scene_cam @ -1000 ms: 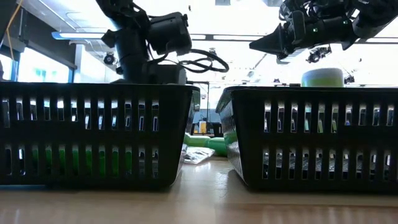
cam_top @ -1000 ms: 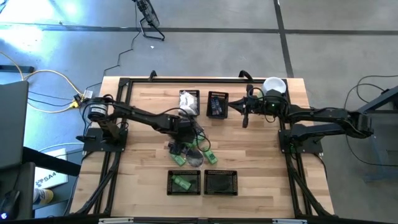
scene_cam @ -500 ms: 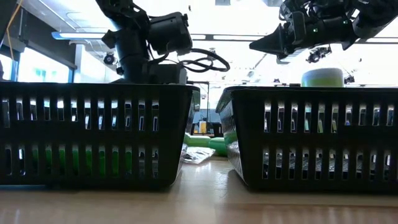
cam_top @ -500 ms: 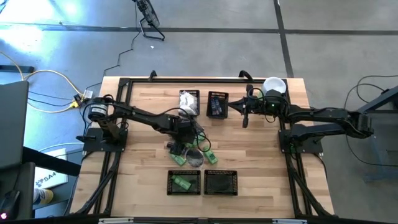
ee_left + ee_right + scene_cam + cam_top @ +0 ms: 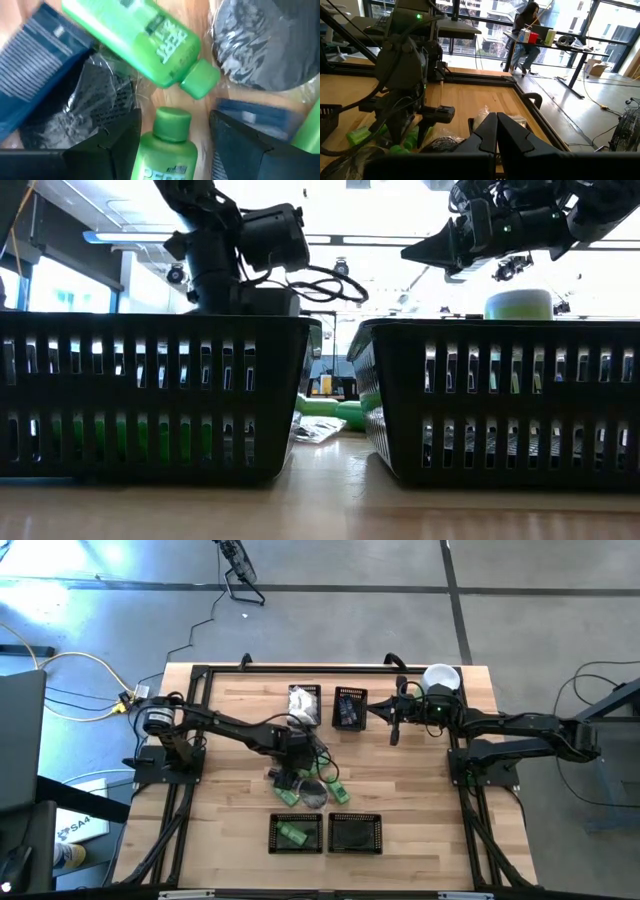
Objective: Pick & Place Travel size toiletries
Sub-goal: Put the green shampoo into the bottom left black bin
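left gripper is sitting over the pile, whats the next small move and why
Probably close the left gripper: its open fingers straddle the capped neck of a bright green plastic bottle in the pile, apart from it on both sides, so a squeeze should grip it. The right gripper waits shut.

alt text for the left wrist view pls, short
The left gripper hangs open over a pile of toiletries, its two dark fingers on either side of a green bottle with its cap between them. A second green bottle lies beyond, with a blue packet and a grey disc beside it.
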Robot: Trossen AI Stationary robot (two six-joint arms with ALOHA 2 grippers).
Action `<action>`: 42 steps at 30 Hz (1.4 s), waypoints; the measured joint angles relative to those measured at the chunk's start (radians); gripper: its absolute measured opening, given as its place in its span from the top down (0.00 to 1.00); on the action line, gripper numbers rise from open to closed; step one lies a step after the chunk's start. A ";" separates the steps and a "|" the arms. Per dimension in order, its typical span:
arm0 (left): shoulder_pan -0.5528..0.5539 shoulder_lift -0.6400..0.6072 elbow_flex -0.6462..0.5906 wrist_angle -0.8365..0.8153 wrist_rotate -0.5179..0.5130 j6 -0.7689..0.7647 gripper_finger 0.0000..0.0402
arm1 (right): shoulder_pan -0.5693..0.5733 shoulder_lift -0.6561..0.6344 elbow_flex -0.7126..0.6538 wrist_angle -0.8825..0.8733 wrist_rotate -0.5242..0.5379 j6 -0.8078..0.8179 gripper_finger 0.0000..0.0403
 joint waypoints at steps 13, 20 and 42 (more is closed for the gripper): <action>0.000 0.024 0.002 0.004 0.001 -0.017 0.43 | 0.000 0.000 0.000 0.000 0.000 0.000 0.99; 0.000 0.025 0.002 0.003 0.000 -0.012 0.43 | 0.000 0.000 0.000 0.000 0.000 -0.001 0.99; -0.001 0.026 0.001 -0.004 0.005 -0.039 0.70 | 0.000 0.000 0.000 0.000 0.000 -0.001 0.99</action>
